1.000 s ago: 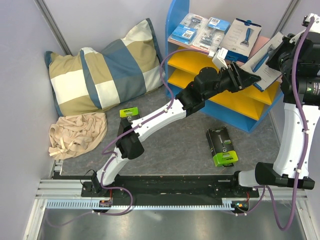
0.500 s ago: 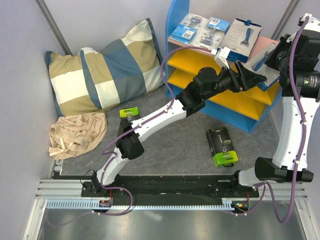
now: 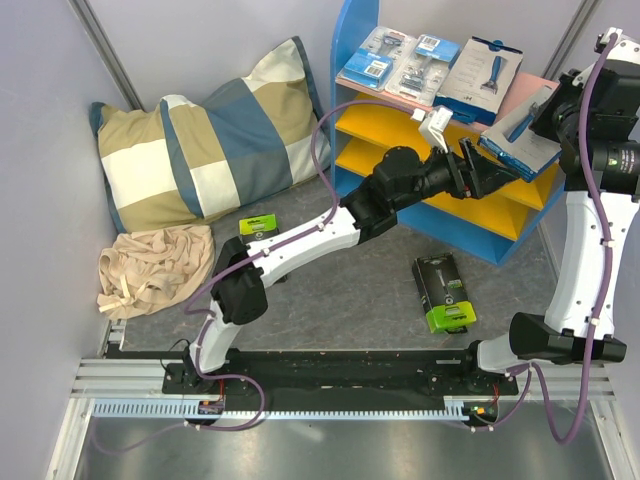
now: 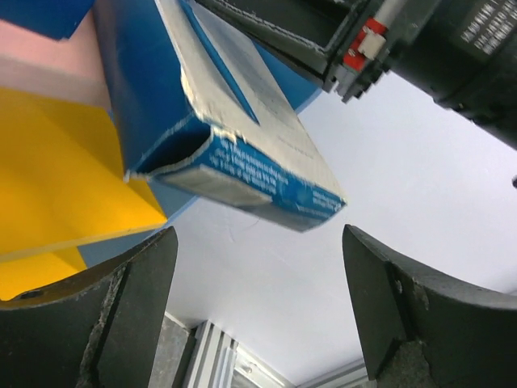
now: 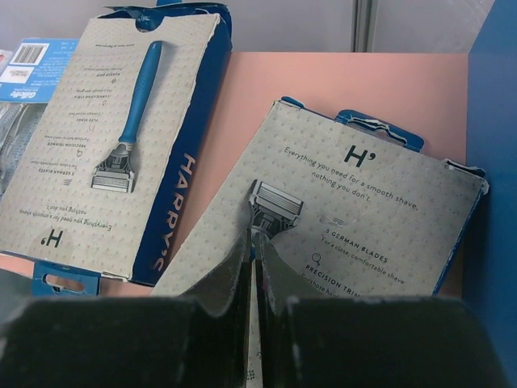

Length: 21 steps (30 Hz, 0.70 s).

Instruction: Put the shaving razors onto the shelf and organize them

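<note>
Shelf top holds two blister packs and one white box. A second white box overhangs at the tips of the clenched right gripper, just beyond the released left gripper. Two green boxes remain on the desk, below both.

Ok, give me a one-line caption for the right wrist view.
Right claw shut on a white box over the pink board, a second box lying alongside.

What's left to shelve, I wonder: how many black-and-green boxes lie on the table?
2. One black-and-green box lies in front of the shelf; the second box sits near the pillow, beside the left arm. Others could be hidden behind the arms.
</note>
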Available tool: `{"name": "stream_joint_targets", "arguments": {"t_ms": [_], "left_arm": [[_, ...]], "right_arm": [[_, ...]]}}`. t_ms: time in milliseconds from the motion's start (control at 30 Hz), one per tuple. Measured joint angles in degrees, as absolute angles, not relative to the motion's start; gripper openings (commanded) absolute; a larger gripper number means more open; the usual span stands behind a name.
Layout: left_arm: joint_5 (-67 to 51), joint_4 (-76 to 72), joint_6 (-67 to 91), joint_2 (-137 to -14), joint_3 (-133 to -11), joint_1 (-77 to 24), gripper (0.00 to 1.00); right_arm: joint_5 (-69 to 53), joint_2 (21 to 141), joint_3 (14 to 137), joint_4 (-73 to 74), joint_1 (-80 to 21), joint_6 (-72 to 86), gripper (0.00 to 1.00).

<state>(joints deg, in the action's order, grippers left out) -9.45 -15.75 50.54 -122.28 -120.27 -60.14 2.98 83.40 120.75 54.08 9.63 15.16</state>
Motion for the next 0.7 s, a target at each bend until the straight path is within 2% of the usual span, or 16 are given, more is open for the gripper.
{"name": "stream_joint_targets", "arguments": {"t_ms": [67,100,167,200,267,300,400,700], "left_arm": [[-9.72,-18.50,49.87,-120.18,-116.14,-60.14,0.81],[-9.85,-19.55,49.54,-119.55,-114.89,-60.14,0.68],[-10.28,-21.21,48.93,-118.83,-113.54,-60.14,0.52],[-10.52,-21.80,48.38,-118.63,-113.16,-60.16,0.35],[-10.66,-22.63,48.14,-118.54,-113.06,-60.18,0.25],[-10.70,-22.94,47.68,-118.52,-113.06,-60.20,0.17],[-10.79,-22.55,47.31,-118.54,-113.47,-60.25,0.10],[-11.00,-20.97,47.27,-119.96,-121.30,-60.25,0.05]], "right_arm": [[2.76,83.42,120.49,54.08,9.63,15.07,0.11],[2.68,83.42,120.36,54.13,9.63,15.00,0.11],[2.61,83.46,120.22,54.13,9.63,14.96,0.10],[2.57,83.46,120.22,54.11,9.63,14.96,0.10],[2.37,83.46,120.22,54.08,9.63,14.94,0.11],[2.33,83.46,120.22,54.11,9.63,14.94,0.10],[1.98,83.46,120.22,54.11,9.63,14.90,0.11],[0.84,83.46,120.22,54.08,9.67,14.83,0.10]]}}
